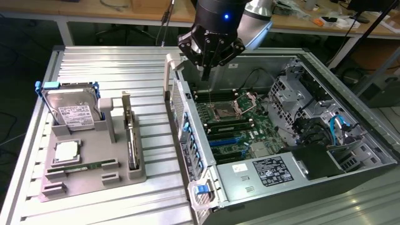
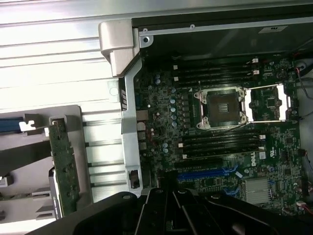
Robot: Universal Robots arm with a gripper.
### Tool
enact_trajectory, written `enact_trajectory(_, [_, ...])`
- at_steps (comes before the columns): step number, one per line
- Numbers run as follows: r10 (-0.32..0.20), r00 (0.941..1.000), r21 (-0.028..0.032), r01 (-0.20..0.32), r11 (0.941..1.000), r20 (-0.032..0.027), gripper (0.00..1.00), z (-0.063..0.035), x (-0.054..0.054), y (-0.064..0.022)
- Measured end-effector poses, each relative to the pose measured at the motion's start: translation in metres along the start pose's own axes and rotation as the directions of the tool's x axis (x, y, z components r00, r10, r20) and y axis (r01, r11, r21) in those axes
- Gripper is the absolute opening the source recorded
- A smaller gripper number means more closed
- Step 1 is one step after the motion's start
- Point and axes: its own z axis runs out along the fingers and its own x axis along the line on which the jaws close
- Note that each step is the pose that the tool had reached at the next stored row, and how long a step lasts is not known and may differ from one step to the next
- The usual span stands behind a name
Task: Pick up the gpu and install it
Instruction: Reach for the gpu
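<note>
Ribbed metal tabletop is carrying a grey holder, where the gpu is standing on edge in its slot, untouched, near the hard drive. Beyond it the open computer case is lying with its motherboard bared. Farther back the gripper is hanging over the case's rear wall, jaws together, holding nothing. My judgement: jaws travelling low risk catching that wall, or knocking the thin card askew.

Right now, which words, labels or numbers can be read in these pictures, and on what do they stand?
None reads clearly.
On the hard drive, white label: too small.
On the silver box, black label: blurred.
On the motherboard, white markings: too small.
</note>
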Motion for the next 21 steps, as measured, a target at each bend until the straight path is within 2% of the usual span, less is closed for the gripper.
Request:
enact_trajectory(11, [0.0,1.0,0.0,0.0,1.0,0.0,0.11,-0.0001,0.014,-0.001])
enact_trajectory(16, [0.0,1.0,0.0,0.0,1.0,0.0,0.11,-0.0004,0.028,-0.0023])
enact_trajectory(21, [0.0,1.0,0.0,0.0,1.0,0.0,0.11,-0.0006,0.038,-0.003])
